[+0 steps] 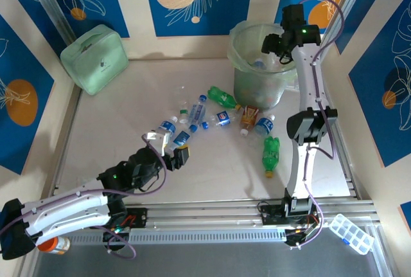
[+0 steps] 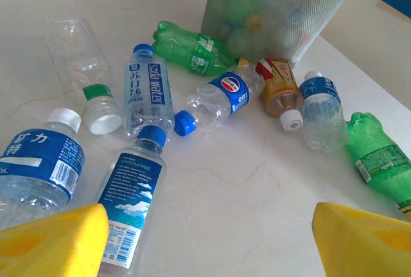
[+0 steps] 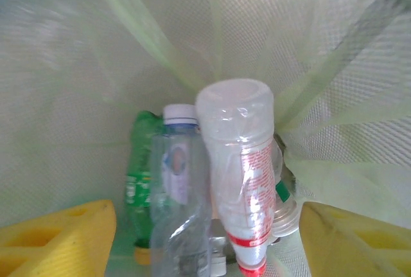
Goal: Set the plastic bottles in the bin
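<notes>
Left wrist view: left tool [image 2: 205, 248] is released, its yellow pads [image 2: 51, 241] wide apart at the bottom corners with nothing between them.

Labels legible on the tabletop [image 2: 257, 180]:
- Pepsi-logo bottle [image 2: 225, 97], blue cap, centre of frame.
- "UNTOUCHED" bottle [image 2: 131, 206], blue cap, lower left, just above the left pad.
- Tall blue-label bottle [image 2: 148, 94], printed "7.6".
- Chinese-character bottle [image 2: 38, 161], white cap, left edge.
- Green bottle [image 2: 379, 158], right edge; its label reads as Sprite.

Red-and-gold-label bottle [image 2: 279, 87], white cap, lies just beside a small blue-label bottle [image 2: 321, 113]; their print is too small to read. A second green bottle [image 2: 192, 45] lies just beside the foot of the bin [image 2: 289, 7], upper centre. Green-band clear bottle [image 2: 87, 65], upper left, has no readable print.

Top external view: labels are illegible, but the layout is plain. The bin stands upper right of centre, and the bottles trail from its base down-left toward the left tool. Right tool [image 1: 275, 44] hangs over the bin's mouth. Mint-green case [image 1: 95, 58] is upper left, orange-capped jar [image 1: 54, 245] lower left, compartment box [image 1: 351, 232] lower right.

Right wrist view: bin interior. The right tool is spread and gripping nothing. Red-print clear bottle [image 3: 241, 180], base toward the camera, sits between the pads and touches neither; its print is unreadable. White-capped clear bottle [image 3: 176, 193] is beside it, with a green-label bottle [image 3: 138, 180] at left.
</notes>
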Robot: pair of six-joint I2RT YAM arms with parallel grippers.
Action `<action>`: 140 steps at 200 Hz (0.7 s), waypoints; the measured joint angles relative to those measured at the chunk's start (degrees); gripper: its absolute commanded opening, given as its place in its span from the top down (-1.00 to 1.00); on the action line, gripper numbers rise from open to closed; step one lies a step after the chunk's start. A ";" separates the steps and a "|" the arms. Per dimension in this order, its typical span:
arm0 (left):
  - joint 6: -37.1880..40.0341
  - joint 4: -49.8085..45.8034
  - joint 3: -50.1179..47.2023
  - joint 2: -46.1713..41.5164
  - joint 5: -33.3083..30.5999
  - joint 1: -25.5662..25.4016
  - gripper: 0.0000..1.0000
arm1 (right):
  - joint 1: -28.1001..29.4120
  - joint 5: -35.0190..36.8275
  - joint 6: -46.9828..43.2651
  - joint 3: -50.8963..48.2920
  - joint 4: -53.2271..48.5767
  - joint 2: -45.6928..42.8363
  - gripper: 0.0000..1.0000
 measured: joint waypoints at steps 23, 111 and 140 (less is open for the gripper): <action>0.02 -0.13 0.02 -0.44 -0.70 0.02 -0.65 | 1.77 0.04 0.28 -2.64 1.88 -6.60 -0.27; 0.17 -0.13 0.02 -0.52 -2.67 0.02 -0.65 | 21.84 -0.57 1.07 -52.19 24.30 -39.89 0.00; 0.22 -0.13 0.02 -0.44 -3.37 0.02 -0.65 | 27.85 -0.48 2.80 -69.35 31.65 -48.30 0.00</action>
